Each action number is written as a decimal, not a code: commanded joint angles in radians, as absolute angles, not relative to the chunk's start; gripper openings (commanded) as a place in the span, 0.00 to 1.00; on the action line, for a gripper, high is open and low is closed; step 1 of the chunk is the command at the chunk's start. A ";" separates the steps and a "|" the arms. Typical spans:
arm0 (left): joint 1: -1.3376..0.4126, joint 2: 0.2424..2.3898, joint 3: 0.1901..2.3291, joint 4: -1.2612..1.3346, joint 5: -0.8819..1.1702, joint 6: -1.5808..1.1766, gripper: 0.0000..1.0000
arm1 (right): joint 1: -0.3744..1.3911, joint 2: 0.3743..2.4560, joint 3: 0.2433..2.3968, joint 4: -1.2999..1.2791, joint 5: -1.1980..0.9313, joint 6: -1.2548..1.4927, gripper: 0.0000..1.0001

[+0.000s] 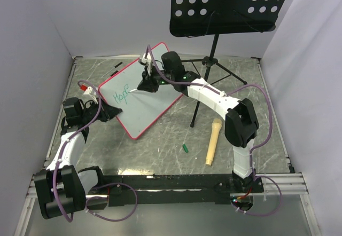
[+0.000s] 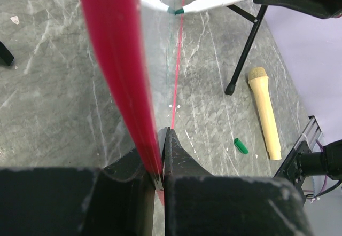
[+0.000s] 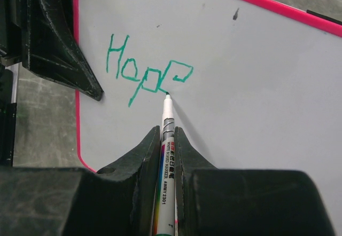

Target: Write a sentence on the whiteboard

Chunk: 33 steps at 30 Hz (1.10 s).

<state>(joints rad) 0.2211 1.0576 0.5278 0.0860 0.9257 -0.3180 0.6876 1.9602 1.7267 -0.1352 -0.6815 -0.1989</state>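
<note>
Though near whiteboard point(image 1: 150, 110), microphone point(image 1: 212, 141), cap point(image 1: 185, 148) apart.

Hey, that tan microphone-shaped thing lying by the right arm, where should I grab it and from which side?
Probably from straight above, jaws closing across the shaft of the tan microphone-shaped piece near mid-length. It lies flat on the table with free space either side, and its long shaft gives even sides, unlike the rounded head at the far end.
</note>
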 commanded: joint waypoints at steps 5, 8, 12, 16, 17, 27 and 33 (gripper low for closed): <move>0.215 1.037 0.561 0.137 0.899 -0.245 0.01 | 0.658 1.908 1.738 -0.098 -0.641 -0.210 0.00; 0.216 1.037 0.561 0.138 0.899 -0.245 0.01 | 0.652 1.913 1.764 -0.103 -0.646 -0.203 0.00; 0.216 1.034 0.560 0.137 0.899 -0.245 0.01 | 0.641 1.895 1.772 -0.098 -0.663 -0.190 0.00; 0.216 1.035 0.561 0.140 0.900 -0.245 0.01 | 0.640 1.846 1.758 -0.083 -0.681 -0.173 0.00; 0.215 1.035 0.561 0.140 0.900 -0.245 0.01 | 0.638 1.839 1.755 -0.081 -0.689 -0.170 0.00; 0.216 1.035 0.560 0.141 0.902 -0.247 0.01 | 0.627 1.767 1.692 -0.092 -0.747 -0.189 0.00; 0.215 1.031 0.558 0.146 0.902 -0.249 0.01 | 0.574 1.767 1.730 -0.175 -0.805 -0.238 0.00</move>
<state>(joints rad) 0.2192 1.0569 0.5278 0.0933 0.9306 -0.3084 0.6193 1.8050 1.6997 -0.1314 -0.7494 -0.1883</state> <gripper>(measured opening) 0.112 0.193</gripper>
